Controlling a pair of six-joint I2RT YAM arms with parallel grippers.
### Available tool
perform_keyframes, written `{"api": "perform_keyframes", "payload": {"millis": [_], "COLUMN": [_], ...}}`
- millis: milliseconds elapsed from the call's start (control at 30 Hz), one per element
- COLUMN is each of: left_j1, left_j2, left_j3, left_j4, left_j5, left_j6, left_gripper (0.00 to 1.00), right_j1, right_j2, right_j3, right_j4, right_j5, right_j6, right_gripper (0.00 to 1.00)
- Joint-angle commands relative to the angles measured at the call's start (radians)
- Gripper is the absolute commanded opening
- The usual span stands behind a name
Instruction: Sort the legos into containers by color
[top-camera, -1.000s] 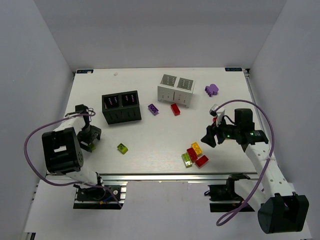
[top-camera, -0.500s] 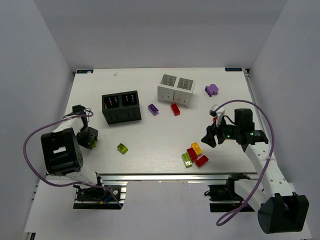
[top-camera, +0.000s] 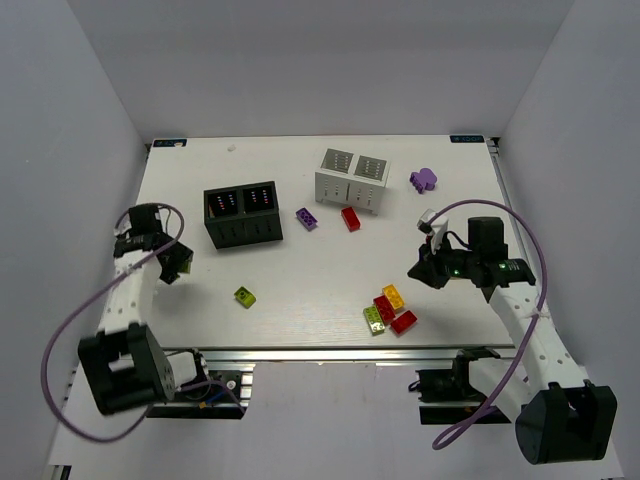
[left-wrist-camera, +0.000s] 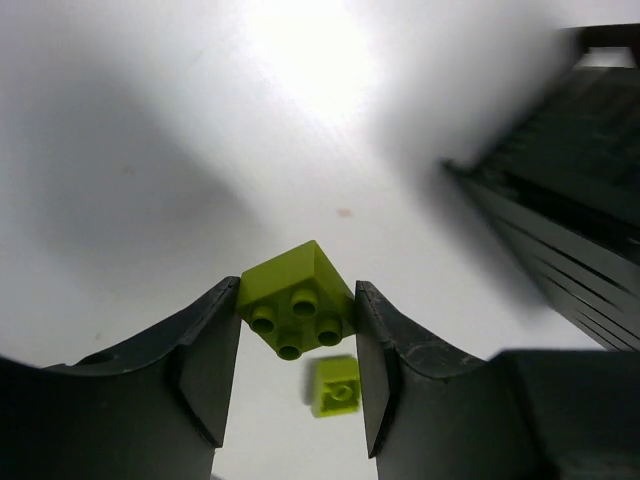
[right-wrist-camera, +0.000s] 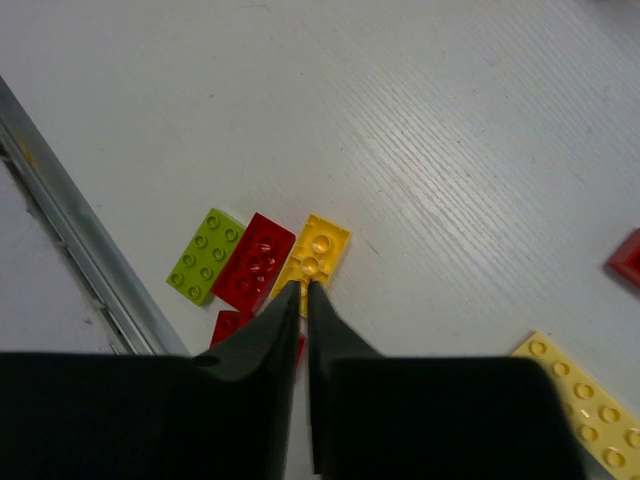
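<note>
White table (top-camera: 300, 270) — left pincer (left-wrist-camera: 297, 318) grips lime brick (left-wrist-camera: 296, 296); right pincer (right-wrist-camera: 303, 290) closed, empty.

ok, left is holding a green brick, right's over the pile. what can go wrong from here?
1. Left pincer grips the lime green brick corner to corner; it may twist or slip before reaching the black box.
2. Right pincer is shut above tightly packed bricks. The yellow brick touches a red brick, so a grab may shove neighbours toward the rail.

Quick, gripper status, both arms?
Left gripper: shut on lime green brick.
Right gripper: shut, holding nothing.
</note>
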Motion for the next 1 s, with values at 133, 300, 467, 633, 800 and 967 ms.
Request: {"api": "perform_keyframes", "payload": {"millis": [133,300,467,633,800,967], "left_j1": [-0.003,-0.012,-0.069,-0.146,-0.190,-0.219], "left_j2": [-0.239,-0.123,0.053,0.158,0.190,0.187], "left_j3": [0.019,0.099,0.238,0.338,0.367,0.353], "left_j4": [0.295,0.467,0.494,0.448,0.409,0.395], "left_j5": [0.426,0.563,0.576,0.502,0.412,0.315], "left_j6": [0.254,0.274,0.322,0.375,0.411,0.421], "left_gripper": [0.00,0.00,0.02,0.12,0.30,0.39], "right_j1": [0.004,0.001,-0.002,-0.002,-0.005,-0.003], "right_j2": [0.008,0.014,0.019,0.022,0.034,0.034], "right_j3": [0.016,0.002,0.002,-0.001,-0.001,-0.002], "right_j4": [0.023,0.029,0.031,0.032,0.031,0.034], "right_j5": [-0.064,-0.081,-0.074,-0.070,-0.067,-0.061], "right_j6": [-0.024,-0.038,-0.044,-0.047,-0.049,-0.051], "right_gripper": [0.06,0.10,0.12,0.13,0.15,0.17]}}
